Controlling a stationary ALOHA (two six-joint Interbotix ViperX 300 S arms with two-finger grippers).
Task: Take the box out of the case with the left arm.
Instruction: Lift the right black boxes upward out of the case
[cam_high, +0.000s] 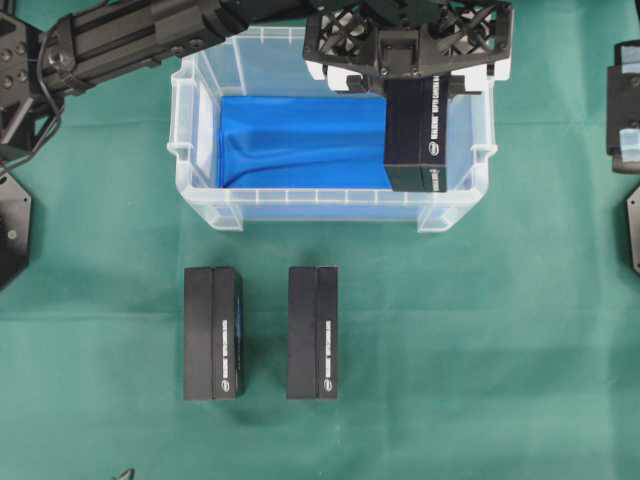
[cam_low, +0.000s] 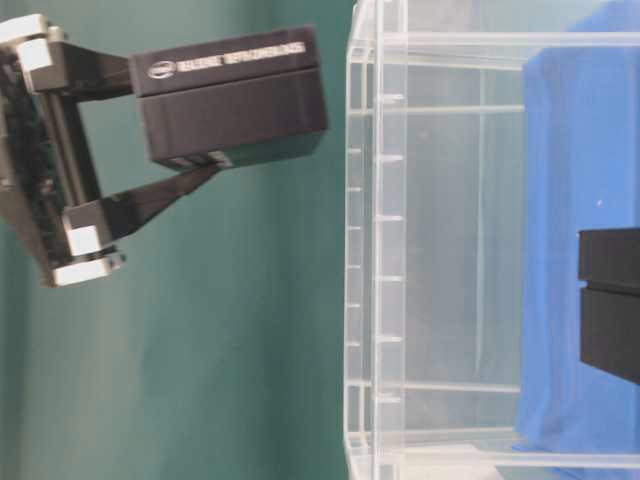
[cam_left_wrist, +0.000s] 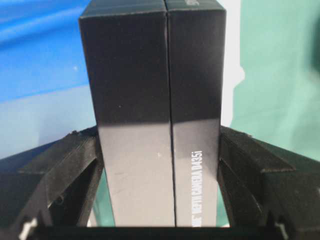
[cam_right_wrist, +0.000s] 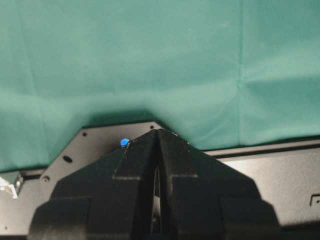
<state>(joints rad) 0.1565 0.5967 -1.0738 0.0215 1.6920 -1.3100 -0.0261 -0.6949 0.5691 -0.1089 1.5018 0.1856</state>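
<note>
Black box (cam_high: 427, 135) is pinched lengthwise in the left claw (cam_high: 407, 60), one finger (cam_left_wrist: 65, 170) pressed on each side, and it hangs clear of the case (cam_high: 200, 130) rim, over the right end where the blue lining (cam_high: 300, 140) stops. Two more black boxes (cam_high: 212, 333) sit side by side on the green table (cam_high: 480, 330) in front of the case. Right claw (cam_right_wrist: 157, 132) has its fingers pressed together, parked off to the side holding nothing.
</note>
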